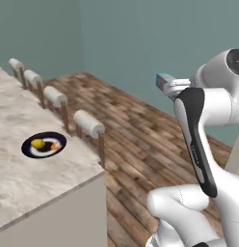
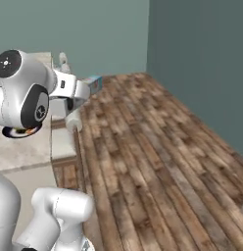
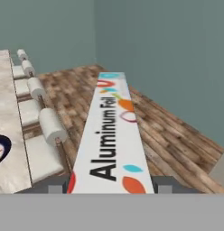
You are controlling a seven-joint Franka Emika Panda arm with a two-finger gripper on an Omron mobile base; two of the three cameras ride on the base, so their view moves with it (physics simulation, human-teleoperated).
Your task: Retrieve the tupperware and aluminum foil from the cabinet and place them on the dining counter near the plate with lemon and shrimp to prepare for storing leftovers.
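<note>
White arm raised, aluminum foil point(image 3: 111, 140) aloft.

Home kitchen-diner, marble dining counter point(image 1: 25, 178), padded stools point(image 1: 88, 123), wood floor point(image 2: 157, 162), teal walls point(image 1: 140, 38)

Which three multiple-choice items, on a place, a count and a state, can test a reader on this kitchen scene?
1. Where is the small round dark plate?
A. on the beige marble counter
B. on the wooden floor
C. on a stool

2. How many white padded stools stand along the counter?
A. two
B. four
C. six

3. What is the state of the long white aluminum foil box?
A. lying on the counter
B. held by the tool above the floor
C. standing on a stool

Key: 1 A, the plate rests on marble; 2 B, the left base view shows four; 3 B, fingers flank the box.
</note>
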